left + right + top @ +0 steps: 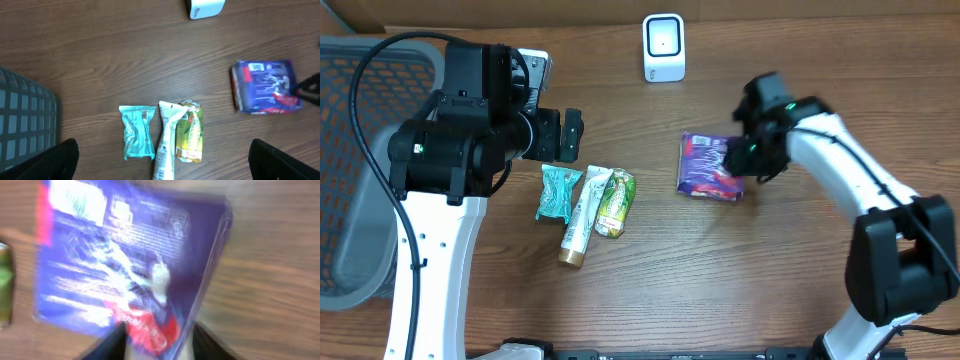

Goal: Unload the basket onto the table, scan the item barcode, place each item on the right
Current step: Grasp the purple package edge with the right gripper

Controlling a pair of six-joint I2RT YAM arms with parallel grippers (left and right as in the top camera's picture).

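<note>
The purple packet, on the surface apart from the white scanner with its edge between the fingers of the right tool (clenched or not cannot be told), should be pinched firmly and presented barcode first, while the left tool hangs released.

grey basket at left; teal packet, white tube and green pouch side by side on wooden table
</note>
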